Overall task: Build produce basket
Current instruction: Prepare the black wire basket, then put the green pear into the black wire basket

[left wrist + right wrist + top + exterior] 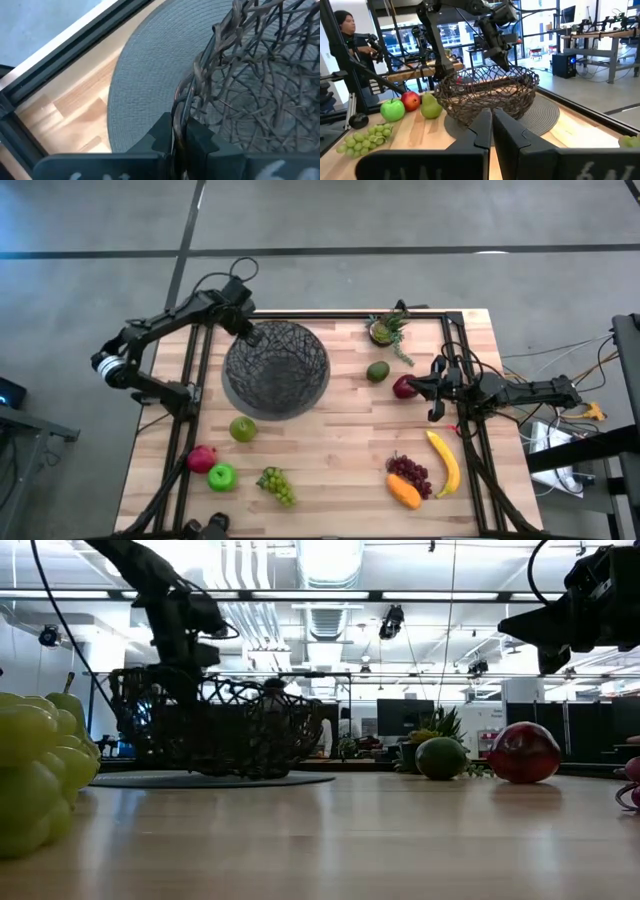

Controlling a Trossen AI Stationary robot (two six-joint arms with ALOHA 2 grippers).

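Left claw: clamped on wire basket rim, far desk edge.
Right claw: closed, nothing held, beside red apple.

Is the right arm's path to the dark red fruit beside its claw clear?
Probably yes. The right claw is shut and empty, hovering right beside the dark red fruit, and nothing stands between them. It would need to open first. The avocado sits apart.
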